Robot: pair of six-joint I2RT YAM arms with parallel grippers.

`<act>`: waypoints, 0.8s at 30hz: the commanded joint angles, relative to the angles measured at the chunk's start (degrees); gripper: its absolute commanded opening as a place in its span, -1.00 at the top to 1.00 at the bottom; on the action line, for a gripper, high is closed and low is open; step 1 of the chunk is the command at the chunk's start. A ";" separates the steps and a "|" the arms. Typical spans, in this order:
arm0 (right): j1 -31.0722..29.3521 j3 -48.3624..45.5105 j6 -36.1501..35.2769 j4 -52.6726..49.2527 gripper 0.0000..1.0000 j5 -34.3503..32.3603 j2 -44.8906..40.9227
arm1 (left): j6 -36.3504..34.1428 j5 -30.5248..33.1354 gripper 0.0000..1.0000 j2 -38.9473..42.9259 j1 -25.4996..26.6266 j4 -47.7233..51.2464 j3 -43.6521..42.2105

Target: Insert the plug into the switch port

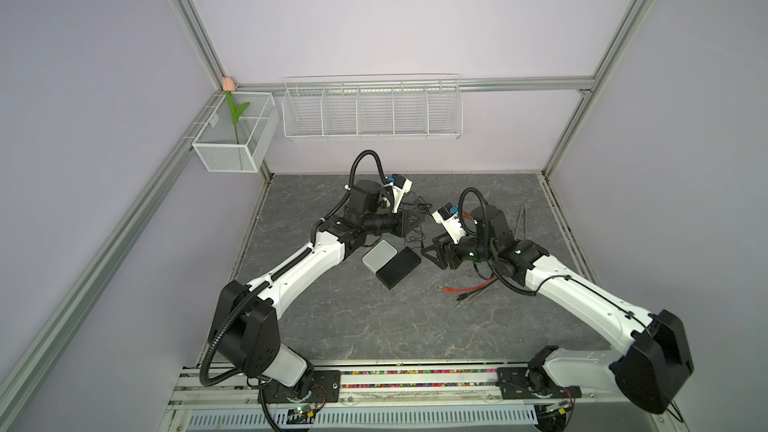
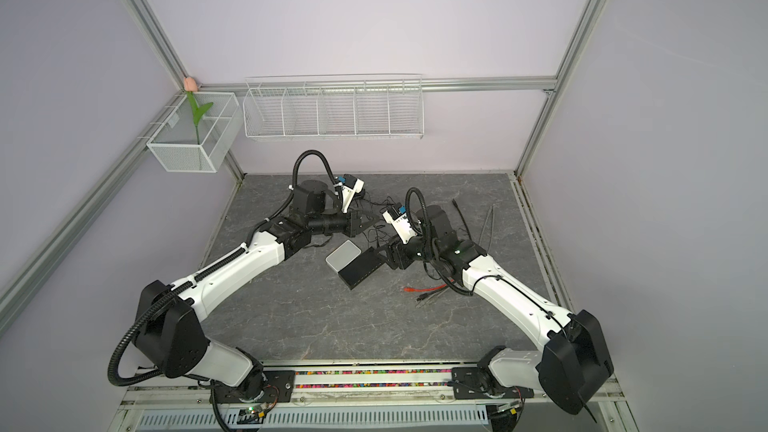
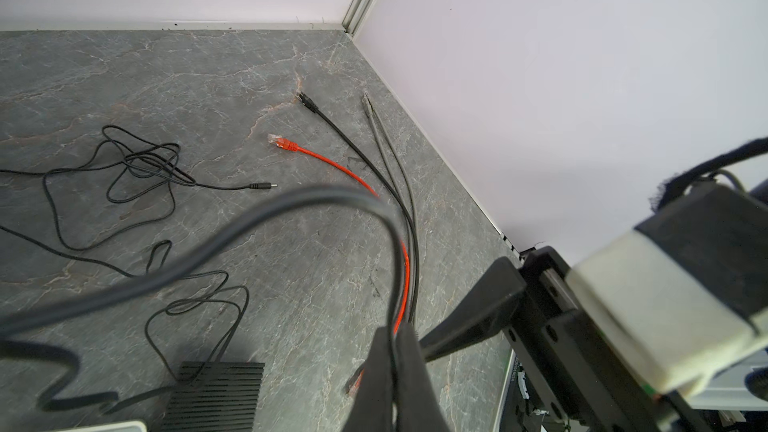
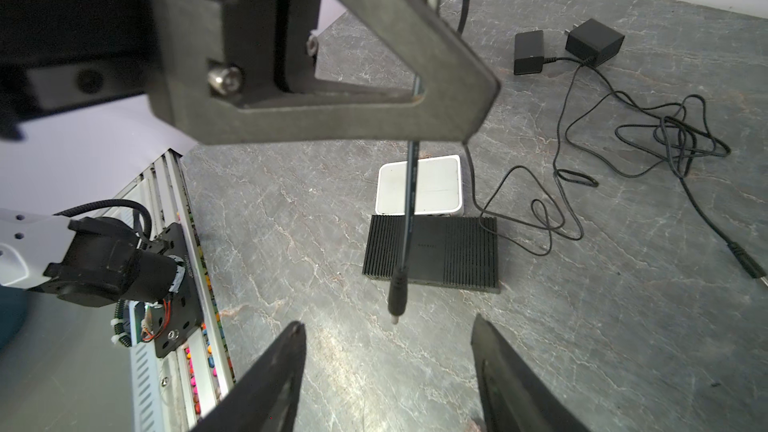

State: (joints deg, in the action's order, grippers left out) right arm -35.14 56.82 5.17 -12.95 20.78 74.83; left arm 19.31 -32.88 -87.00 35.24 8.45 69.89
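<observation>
The black ribbed switch (image 1: 398, 268) (image 4: 432, 251) lies flat mid-table against a white box (image 1: 379, 256) (image 4: 419, 184); its ports do not show. My left gripper (image 1: 415, 218) (image 3: 392, 330) is shut on a thin black cable (image 4: 409, 201) above the table. In the right wrist view the cable's end hangs below that gripper, with the barrel plug (image 4: 397, 297) in front of the switch's near edge. My right gripper (image 4: 386, 326) (image 1: 430, 253) stands open just right of the switch. The plug's tip points into the gap between its fingers and touches neither.
A red network cable (image 3: 286, 145) (image 1: 469, 286) and black and grey cables (image 3: 309, 101) lie on the right. Two black power adapters (image 4: 594, 41) and tangled thin wire (image 4: 673, 135) lie behind the switch, with a second barrel plug (image 3: 262, 187) loose on the table. Walls stand behind and to the right.
</observation>
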 commanded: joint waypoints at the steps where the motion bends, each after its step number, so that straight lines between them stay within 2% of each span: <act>1: -0.39 2.52 -2.61 1.44 -0.15 -0.83 1.65 | 0.47 0.45 1.00 1.52 -0.33 -0.53 0.37; 14: -0.72 6.64 -3.41 0.11 0.09 1.18 6.72 | 0.32 0.96 1.00 3.11 -0.35 0.33 0.10; 18: -0.79 6.80 -3.35 -0.01 0.49 1.90 7.60 | 0.27 1.07 1.00 3.29 -0.37 0.34 -0.10; 20: -0.77 7.46 -3.53 -1.14 0.80 3.55 8.07 | 0.12 1.08 1.00 3.24 -0.55 0.34 -0.11; 21: -0.77 8.11 -3.67 -1.99 0.87 4.38 8.29 | 0.11 1.12 0.99 3.24 -0.60 0.43 -0.18; 24: -0.79 8.19 -2.91 -2.15 0.87 5.46 8.07 | 0.03 1.87 0.86 3.31 -1.17 0.82 -0.28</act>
State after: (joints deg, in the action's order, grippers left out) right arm -35.57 63.86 2.94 -13.96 23.62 82.74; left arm 19.46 -31.97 -84.77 34.83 8.58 69.87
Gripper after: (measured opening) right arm 0.090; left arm 0.052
